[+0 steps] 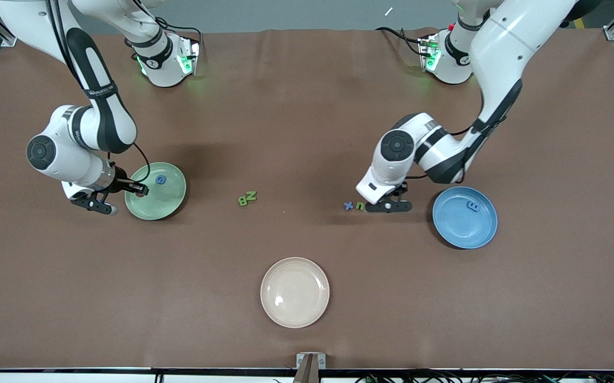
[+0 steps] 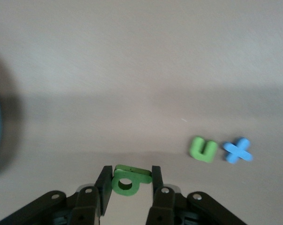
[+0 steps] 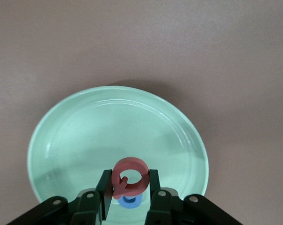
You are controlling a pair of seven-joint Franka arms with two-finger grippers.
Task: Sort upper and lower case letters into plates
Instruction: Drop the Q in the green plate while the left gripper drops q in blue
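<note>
- A pink letter [image 3: 128, 176] is pinched in the right gripper [image 3: 128, 187] over the mint green plate [image 1: 173, 199], which holds a blue letter [image 1: 160, 180].
- The left gripper [image 2: 130, 180] pinches a green letter [image 2: 128, 179] beside the green u [image 2: 203, 149] and blue x [image 2: 237, 150], near the blue plate [image 1: 458, 227].

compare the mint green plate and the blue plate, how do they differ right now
The mint green plate lies toward the right arm's end of the table, the blue plate toward the left arm's. The right gripper holds a pink letter over the mint plate; the left gripper, off the blue plate, grips a green letter. Both look alike in size and hold one blue letter.
</note>
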